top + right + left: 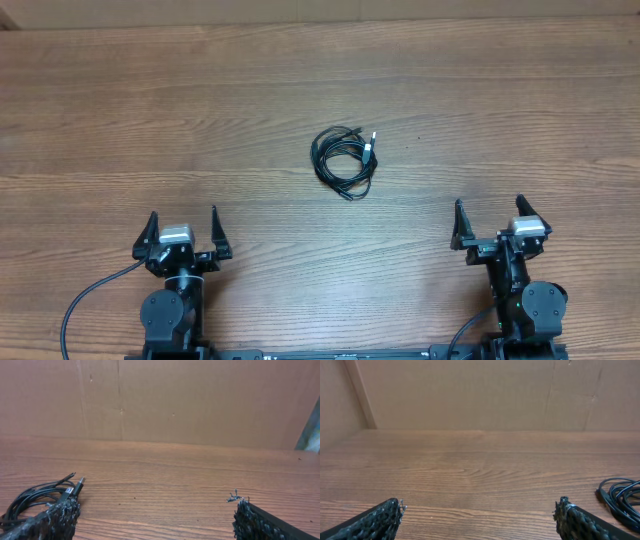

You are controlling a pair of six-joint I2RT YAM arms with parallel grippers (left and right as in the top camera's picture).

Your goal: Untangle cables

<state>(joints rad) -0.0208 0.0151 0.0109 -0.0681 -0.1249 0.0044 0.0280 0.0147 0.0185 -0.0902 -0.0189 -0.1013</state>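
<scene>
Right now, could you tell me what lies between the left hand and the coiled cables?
Only bare wooden table, seen overhead, separates the left hand from the cables.

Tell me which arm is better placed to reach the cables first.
Right, narrowly: the right gripper sits slightly nearer the cables than the left gripper, and its wrist view shows more of them. Both are open.

black arms (165, 310), silver wrist blocks (177, 236), pebbled end effectors (183, 218)

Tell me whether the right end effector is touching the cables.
Apart. The overhead view shows a wide stretch of bare table between the cables and the right end effector, whose jaws stand open.
</scene>
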